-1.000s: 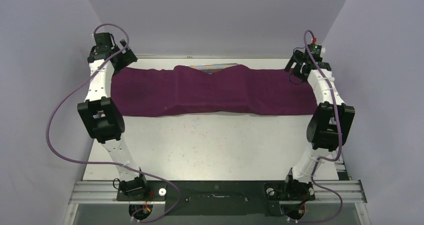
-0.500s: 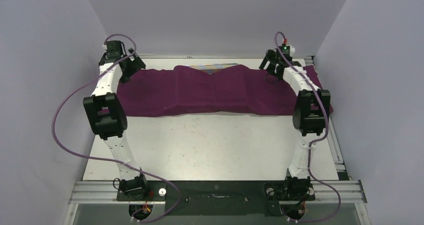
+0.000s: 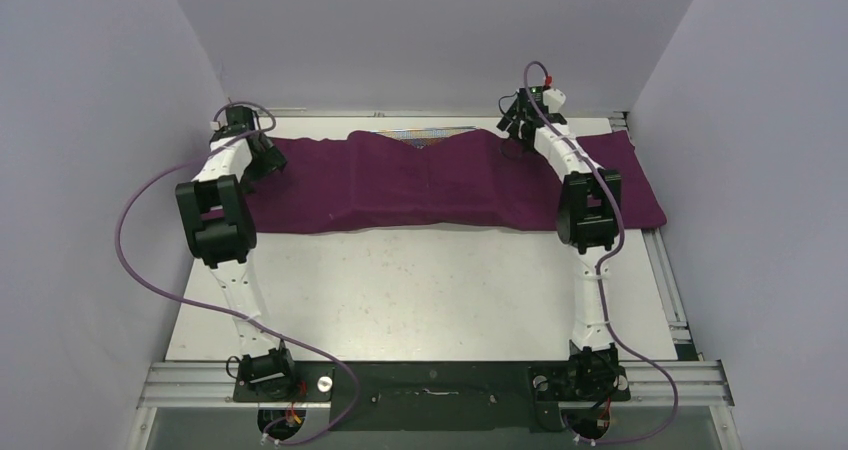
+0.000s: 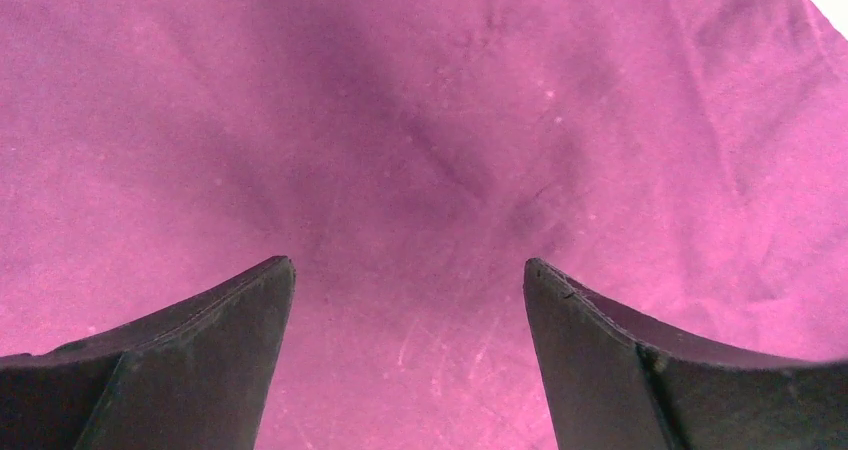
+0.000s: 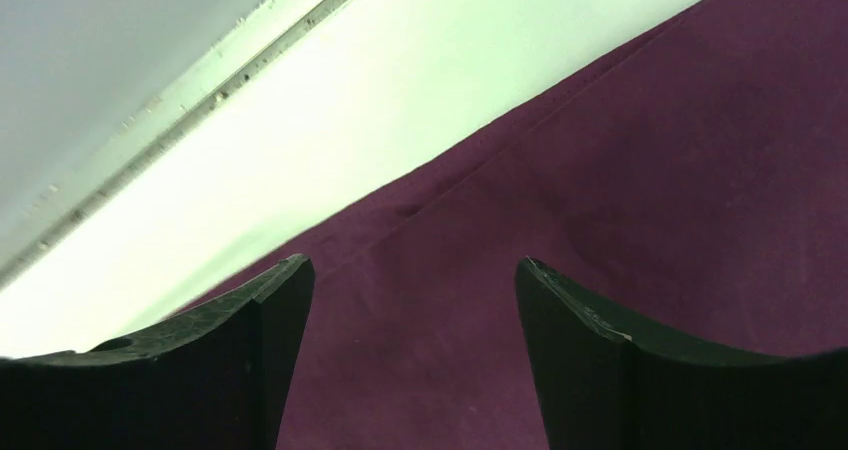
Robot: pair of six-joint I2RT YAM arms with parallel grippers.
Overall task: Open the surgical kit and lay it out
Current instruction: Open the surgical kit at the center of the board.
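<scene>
The dark purple cloth wrap (image 3: 440, 185) lies as a long band across the far part of the table, humped in the middle. A strip of the silver wire-mesh tray (image 3: 425, 132) shows at its far edge. My left gripper (image 3: 262, 160) is open over the cloth's left end; its wrist view shows only purple cloth (image 4: 420, 150) between the fingers. My right gripper (image 3: 512, 128) is open over the cloth's far edge right of the tray; cloth (image 5: 600, 190) fills its view beside the white table (image 5: 330, 120). Forceps, gauze and packets are hidden.
The white table (image 3: 420, 290) stretches between the cloth and the arm bases. Grey walls close in on the left, right and back. A metal rail (image 3: 660, 270) runs along the table's right edge. Purple cables loop from both arms.
The right arm has swung inward along the cloth. The left gripper moved down onto the left end. The right gripper moved left toward the tray, uncovering the cloth's right end.
</scene>
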